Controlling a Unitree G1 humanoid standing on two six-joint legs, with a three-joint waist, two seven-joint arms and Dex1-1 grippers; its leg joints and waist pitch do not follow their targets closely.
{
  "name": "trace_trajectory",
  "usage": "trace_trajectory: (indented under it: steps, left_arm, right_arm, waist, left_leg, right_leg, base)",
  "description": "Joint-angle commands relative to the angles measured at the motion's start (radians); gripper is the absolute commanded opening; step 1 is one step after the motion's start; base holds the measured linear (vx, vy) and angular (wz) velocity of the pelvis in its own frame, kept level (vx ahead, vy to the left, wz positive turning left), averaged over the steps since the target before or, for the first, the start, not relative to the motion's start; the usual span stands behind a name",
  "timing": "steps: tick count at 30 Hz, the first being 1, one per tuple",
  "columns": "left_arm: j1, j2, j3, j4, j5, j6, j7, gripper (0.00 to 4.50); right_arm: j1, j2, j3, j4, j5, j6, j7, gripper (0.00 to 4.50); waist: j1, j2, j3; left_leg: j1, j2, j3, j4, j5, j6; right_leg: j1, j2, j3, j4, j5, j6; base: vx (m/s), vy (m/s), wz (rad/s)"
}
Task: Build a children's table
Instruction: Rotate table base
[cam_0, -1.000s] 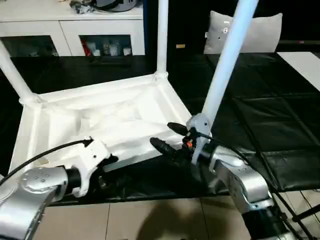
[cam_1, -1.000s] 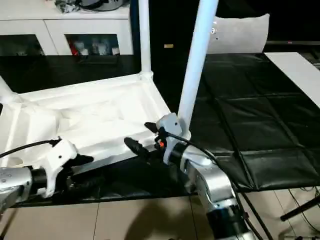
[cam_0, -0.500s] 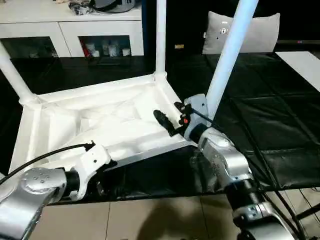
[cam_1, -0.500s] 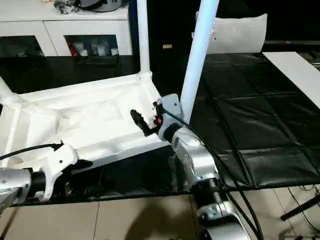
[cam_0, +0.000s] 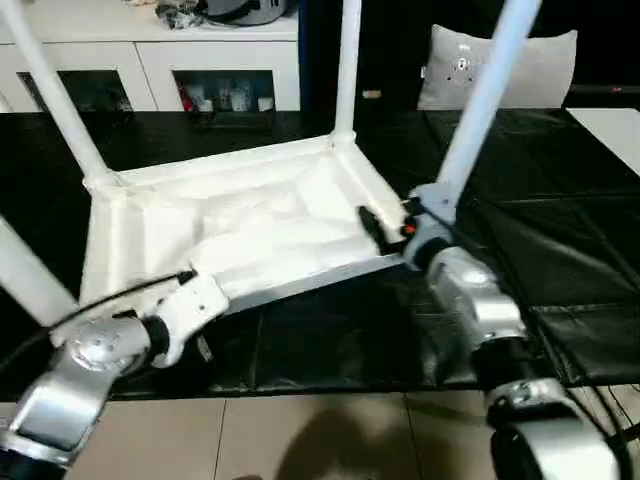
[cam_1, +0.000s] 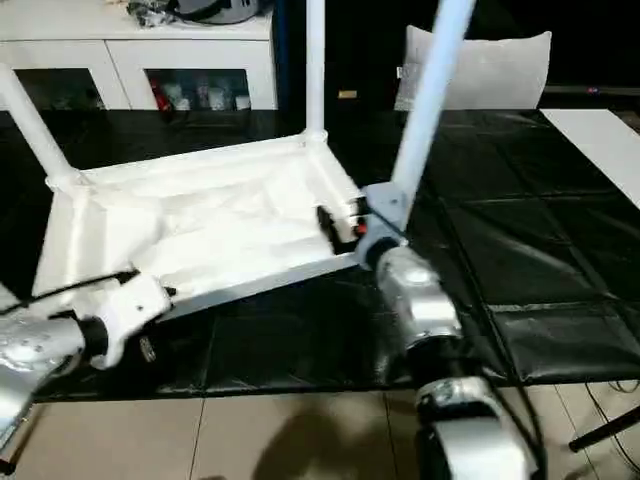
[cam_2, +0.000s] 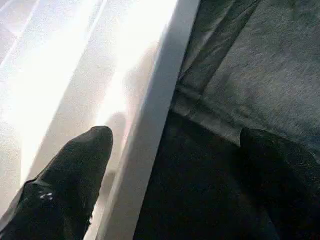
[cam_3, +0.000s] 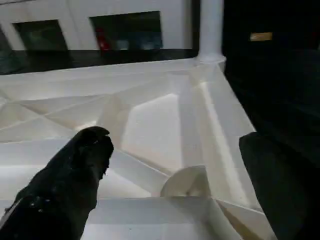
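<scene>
The children's table (cam_0: 250, 215) lies upside down on the black mat, ribbed underside up. Legs rise from its far left corner (cam_0: 55, 85), far right corner (cam_0: 346, 65) and near right corner (cam_0: 483, 95); another leg (cam_0: 25, 275) slants at the near left. My right gripper (cam_0: 378, 228) is open beside the near right leg, reaching over the underside; its fingers (cam_3: 75, 175) spread above the ribs. My left gripper (cam_2: 175, 135) is open at the table's near edge (cam_2: 150, 150), one finger on the white side, the other over the mat.
A white cabinet with glass doors (cam_0: 200, 70) stands behind the mat. A grey cushion (cam_0: 520, 65) leans at the back right. The black mat (cam_0: 560, 220) stretches to the right, with tiled floor (cam_0: 300, 440) in front of it.
The camera has shifted. My right gripper has moved from in front of the table's near edge to over the underside by the near right leg. The left gripper stays at the near edge.
</scene>
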Motion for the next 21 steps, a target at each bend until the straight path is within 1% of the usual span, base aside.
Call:
trace_trajectory:
  steps: [1,2,4,5,6,8,9,10,11,12,13,14,15,16,17,18,19,20,21]
  left_arm:
    - [-0.002,-0.003,-0.009,-0.031,0.015,-0.003,0.011,4.46]
    - [-0.002,-0.008,-0.011,-0.031,0.018,-0.01,0.015,4.46]
    - [-0.004,-0.017,-0.016,-0.019,0.023,-0.031,0.023,4.46]
    - [-0.005,-0.021,-0.017,-0.014,0.023,-0.038,0.026,4.46]
    - [-0.005,-0.024,-0.018,-0.011,0.023,-0.043,0.028,4.46]
    - [-0.019,-0.043,-0.029,0.009,0.037,-0.059,0.049,4.46]
    - [-0.043,-0.063,-0.043,0.037,0.063,-0.073,0.079,4.46]
    - [-0.05,-0.067,-0.046,0.044,0.07,-0.076,0.087,4.46]
    - [-0.061,-0.072,-0.052,0.056,0.081,-0.081,0.099,4.46]
    - [-0.086,-0.08,-0.058,0.084,0.095,-0.092,0.113,4.46]
    - [-0.136,-0.093,-0.068,0.135,0.125,-0.121,0.143,4.46]
    - [-0.161,-0.107,-0.07,0.161,0.134,-0.139,0.158,4.46]
    - [-0.177,-0.119,-0.069,0.178,0.137,-0.149,0.17,4.46]
    - [-0.177,-0.119,-0.069,0.178,0.137,-0.149,0.17,4.46]
    - [-0.186,-0.126,-0.068,0.187,0.137,-0.154,0.176,4.46]
    - [-0.202,-0.137,-0.073,0.205,0.147,-0.168,0.193,4.46]
    - [-0.229,-0.158,-0.082,0.24,0.173,-0.195,0.237,4.46]
    - [-0.229,-0.158,-0.082,0.24,0.173,-0.195,0.237,4.46]
    - [-0.247,-0.166,-0.095,0.265,0.202,-0.221,0.267,4.46]
  right_arm:
    - [-0.034,-0.043,-0.05,0.045,-0.002,-0.025,-0.028,4.5]
    - [-0.045,-0.061,-0.06,0.067,-0.003,-0.034,-0.032,4.5]
    - [-0.062,-0.086,-0.076,0.106,-0.003,-0.051,-0.034,4.5]
    - [-0.067,-0.094,-0.08,0.118,-0.004,-0.056,-0.034,4.5]
    - [-0.07,-0.1,-0.083,0.126,-0.005,-0.06,-0.034,4.5]
    - [-0.079,-0.126,-0.096,0.151,-0.006,-0.071,-0.038,4.5]
    - [-0.081,-0.151,-0.106,0.167,-0.006,-0.079,-0.04,4.5]
    - [-0.081,-0.156,-0.109,0.171,-0.005,-0.08,-0.04,4.5]
    - [-0.082,-0.165,-0.111,0.177,-0.004,-0.084,-0.039,4.5]
    - [-0.079,-0.175,-0.114,0.183,-0.004,-0.088,-0.04,4.5]
    - [-0.067,-0.19,-0.12,0.185,-0.004,-0.091,-0.042,4.5]
    - [-0.061,-0.196,-0.123,0.187,-0.005,-0.095,-0.044,4.5]
    - [-0.056,-0.199,-0.126,0.186,-0.005,-0.098,-0.044,4.5]
    - [-0.056,-0.199,-0.126,0.186,-0.005,-0.098,-0.044,4.5]
    - [-0.054,-0.201,-0.127,0.187,-0.005,-0.1,-0.044,4.5]
    - [-0.046,-0.201,-0.128,0.182,-0.006,-0.101,-0.044,4.5]
    - [-0.028,-0.199,-0.13,0.166,-0.006,-0.1,-0.045,4.5]
    - [-0.028,-0.199,-0.13,0.166,-0.006,-0.1,-0.045,4.5]
    - [-0.017,-0.198,-0.13,0.158,-0.005,-0.103,-0.046,4.5]
  waist:
    - [-0.001,0.01,-0.061]
    - [0.001,0.008,-0.06]
    - [0.003,0.008,-0.058]
    - [0.005,0.005,-0.058]
    - [0.008,0.006,-0.058]
    - [0.01,0.001,-0.06]
    - [0.011,0.001,-0.06]
    - [0.019,0.002,-0.063]
    - [0.019,0.002,-0.063]
    - [0.018,0.0,-0.063]
    - [0.02,0.004,-0.064]
    - [0.022,0.005,-0.063]
    - [0.022,0.003,-0.065]
    - [0.024,0.001,-0.066]
    - [0.023,0.0,-0.067]
    - [0.022,0.0,-0.068]
    - [0.023,0.011,-0.069]
    - [0.023,0.005,-0.069]
    - [0.024,0.006,-0.07]
  left_leg:
    - [-0.003,0.078,-0.031,-0.071,-0.076,0.047]
    - [-0.002,0.077,-0.029,-0.07,-0.079,0.051]
    - [-0.002,0.074,-0.027,-0.069,-0.086,0.056]
    - [-0.001,0.074,-0.027,-0.069,-0.09,0.057]
    - [0.001,0.073,-0.027,-0.068,-0.089,0.057]
    - [-0.002,0.075,-0.027,-0.068,-0.077,0.062]
    - [-0.001,0.075,-0.026,-0.067,-0.077,0.063]
    - [0.002,0.072,-0.024,-0.064,-0.069,0.068]
    - [0.002,0.072,-0.024,-0.064,-0.069,0.068]
    - [-0.004,0.073,-0.027,-0.065,-0.064,0.072]
    - [-0.001,0.068,-0.024,-0.062,-0.064,0.077]
    - [-0.001,0.066,-0.024,-0.061,-0.063,0.08]
    - [0.001,0.07,-0.025,-0.062,-0.061,0.077]
    - [-0.004,0.073,-0.027,-0.062,-0.054,0.075]
    - [-0.006,0.075,-0.03,-0.063,-0.054,0.073]
    - [-0.005,0.075,-0.029,-0.061,-0.051,0.075]
    - [-0.003,0.072,-0.027,-0.059,-0.048,0.077]
    - [-0.004,0.072,-0.027,-0.059,-0.047,0.08]
    - [-0.008,0.071,-0.029,-0.059,-0.043,0.082]
  right_leg:
    - [0.058,-0.125,0.103,-0.053,-0.247,-0.067]
    - [0.058,-0.124,0.103,-0.057,-0.265,-0.064]
    - [0.056,-0.121,0.1,-0.062,-0.301,-0.053]
    - [0.056,-0.121,0.099,-0.065,-0.314,-0.046]
    - [0.056,-0.12,0.098,-0.067,-0.328,-0.038]
    - [0.055,-0.117,0.097,-0.064,-0.314,-0.032]
    - [0.055,-0.118,0.097,-0.065,-0.314,-0.032]
    - [0.054,-0.119,0.097,-0.066,-0.317,-0.028]
    - [0.054,-0.119,0.097,-0.066,-0.317,-0.028]
    - [0.057,-0.117,0.095,-0.063,-0.308,-0.03]
    - [0.054,-0.114,0.093,-0.067,-0.315,-0.021]
    - [0.053,-0.112,0.092,-0.07,-0.318,-0.017]
    - [0.054,-0.113,0.092,-0.067,-0.31,-0.017]
    - [0.058,-0.117,0.092,-0.064,-0.296,-0.019]
    - [0.06,-0.119,0.091,-0.06,-0.288,-0.022]
    - [0.058,-0.118,0.091,-0.06,-0.279,-0.025]
    - [0.055,-0.116,0.092,-0.061,-0.268,-0.029]
    - [0.056,-0.115,0.09,-0.06,-0.262,-0.027]
    - [0.059,-0.114,0.089,-0.06,-0.256,-0.026]
  base:
    - [0.0,0.0,0.0]
    - [0.0,0.0,0.0]
    - [0.0,0.0,0.0]
    - [0.0,0.0,0.0]
    - [0.0,0.0,0.0]
    - [0.0,0.0,0.0]
    - [0.0,0.0,0.0]
    - [0.0,0.0,0.0]
    - [0.0,0.0,0.0]
    - [0.0,0.0,0.0]
    - [0.0,0.0,0.0]
    - [0.0,0.0,0.0]
    - [0.0,0.0,0.0]
    - [0.0,0.0,0.0]
    - [0.0,0.0,0.0]
    - [0.0,0.0,0.0]
    - [0.0,0.0,0.0]
    - [0.0,0.0,0.0]
    - [0.0,0.0,0.0]
